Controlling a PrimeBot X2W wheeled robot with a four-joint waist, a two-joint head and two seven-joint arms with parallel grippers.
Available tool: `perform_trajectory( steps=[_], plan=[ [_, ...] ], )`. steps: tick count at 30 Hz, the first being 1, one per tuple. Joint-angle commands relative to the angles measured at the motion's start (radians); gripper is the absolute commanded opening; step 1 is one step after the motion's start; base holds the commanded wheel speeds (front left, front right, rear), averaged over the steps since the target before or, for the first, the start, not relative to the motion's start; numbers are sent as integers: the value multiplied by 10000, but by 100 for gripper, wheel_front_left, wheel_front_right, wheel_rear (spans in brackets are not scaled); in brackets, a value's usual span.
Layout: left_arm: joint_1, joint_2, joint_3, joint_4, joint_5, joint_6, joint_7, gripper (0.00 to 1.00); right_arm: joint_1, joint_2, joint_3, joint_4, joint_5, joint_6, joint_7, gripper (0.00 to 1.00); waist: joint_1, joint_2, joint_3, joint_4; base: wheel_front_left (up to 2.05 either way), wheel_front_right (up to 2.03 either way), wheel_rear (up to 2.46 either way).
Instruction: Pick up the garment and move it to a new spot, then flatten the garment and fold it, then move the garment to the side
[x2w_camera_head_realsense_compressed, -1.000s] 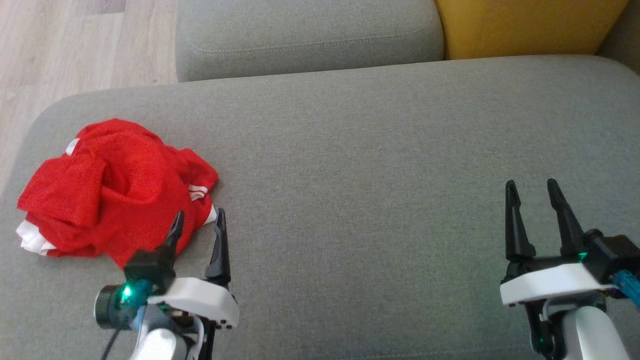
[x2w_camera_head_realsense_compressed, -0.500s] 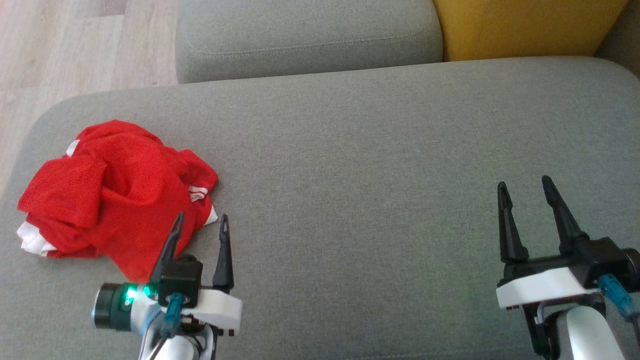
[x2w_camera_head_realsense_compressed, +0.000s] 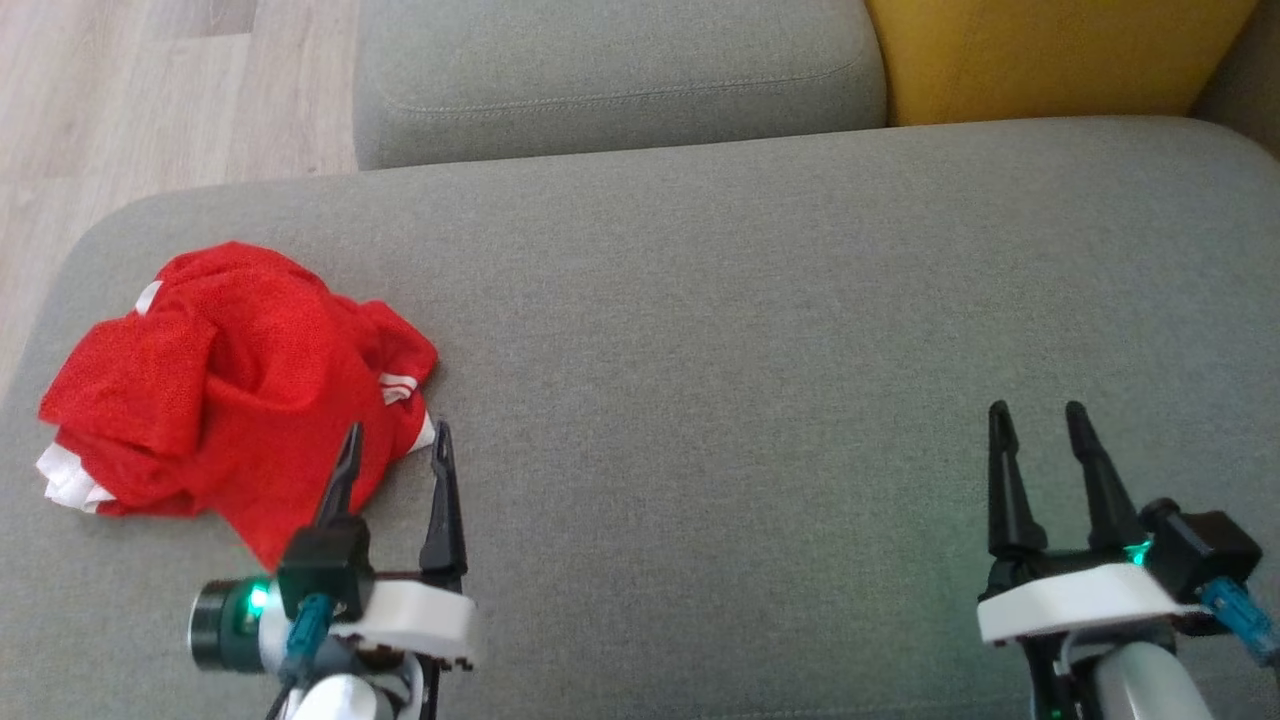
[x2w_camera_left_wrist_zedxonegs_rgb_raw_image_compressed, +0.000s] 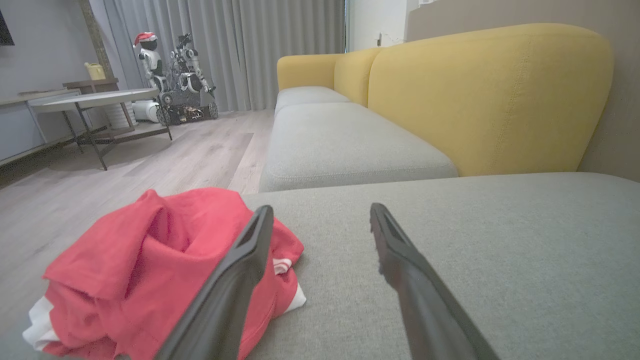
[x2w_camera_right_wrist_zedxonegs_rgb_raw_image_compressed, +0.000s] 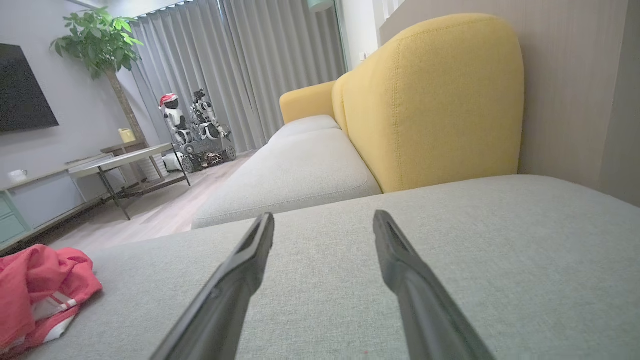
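Biggest thing here is the grey seat cushion (x2w_camera_head_realsense_compressed: 750, 300): a broad slab of flat woven fabric with rounded corners. Behind it sits a second grey cushion (x2w_camera_head_realsense_compressed: 620, 70) with a stitched seam along its edge, and next to that a mustard-yellow backrest (x2w_camera_head_realsense_compressed: 1050, 50), smooth and puffy with visible seams. Pale wood-plank floor (x2w_camera_head_realsense_compressed: 150, 90) runs off to the left.

The garment (x2w_camera_head_realsense_compressed: 220, 380) lies at the left end of the big cushion, close to its rounded corner. It's bright red with a slightly nubby, mesh-like weave and white trim at a few edges, all bunched into a rumpled heap with deep folds. It's so crumpled that I honestly can't tell what kind of garment it is.

The left gripper (x2w_camera_head_realsense_compressed: 396, 430) is at the heap's near right edge, its two long, dark, tapered fingers spread apart and holding nothing. From the head camera one finger overlaps the red fabric, and in the left wrist view it cuts across the heap. Can't tell if it's actually touching the cloth.

The right gripper (x2w_camera_head_realsense_compressed: 1036, 410) is well away at the right end of the cushion, fingers also parted and empty, over bare fabric.

Both forearms are chopped off by the bottom edge, and in the right wrist view the garment is cut off at the left edge.
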Motion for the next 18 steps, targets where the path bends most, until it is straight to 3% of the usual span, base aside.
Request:
perform_trajectory(
  steps=[1,9,18],
  plan=[
    [-207,-49,522,-218,133,-185,-126,100,-353,-89,377,-207,136,21,-154,100,0,0,-8,-7,0,0,0],
    [45,-744,1386,504,-52,-1390,-126,100,-477,-89,575,170,1001,21,-138,100,0,0,-29,-9,0,0,0],
    [92,-1107,1956,726,379,-1941,-126,100,-493,-89,589,238,1044,21,-144,100,0,0,-78,-2,0,0,0]
  ],
)
